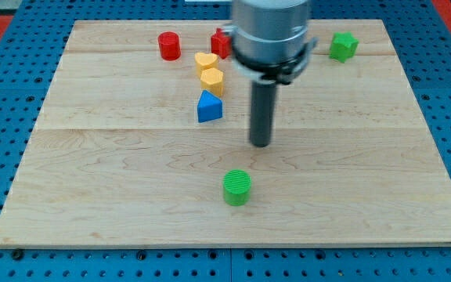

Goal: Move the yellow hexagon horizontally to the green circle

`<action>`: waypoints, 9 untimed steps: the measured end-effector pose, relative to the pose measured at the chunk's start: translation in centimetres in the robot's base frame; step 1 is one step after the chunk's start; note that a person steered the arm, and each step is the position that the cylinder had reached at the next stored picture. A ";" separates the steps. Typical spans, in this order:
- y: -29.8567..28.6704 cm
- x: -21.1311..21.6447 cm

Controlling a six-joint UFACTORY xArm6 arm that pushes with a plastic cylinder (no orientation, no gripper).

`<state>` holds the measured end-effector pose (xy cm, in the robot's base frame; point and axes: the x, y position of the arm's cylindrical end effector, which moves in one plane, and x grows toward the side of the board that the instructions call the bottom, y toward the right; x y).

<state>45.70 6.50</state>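
The yellow hexagon (212, 81) sits in the upper middle of the wooden board (92, 180), just below a yellow heart-shaped block (205, 62) and just above a blue triangle (209, 106). The green circle (237, 187) stands alone in the lower middle. My tip (261, 144) is at the end of the dark rod, to the right of the blue triangle and above the green circle, touching no block.
A red cylinder (169, 45) stands at the upper left. A red block (221, 43) is partly hidden behind the arm at the top. A green block (343, 46) sits at the upper right.
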 end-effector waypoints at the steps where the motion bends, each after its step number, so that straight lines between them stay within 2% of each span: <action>1: 4.5 -5.1; 2: 4.6 -5.9; 3: 3.7 -9.5; 4: 2.6 -11.2; 5: 2.6 -11.2; 7: -6.1 -11.3; 9: -7.7 -11.3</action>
<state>34.35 -1.24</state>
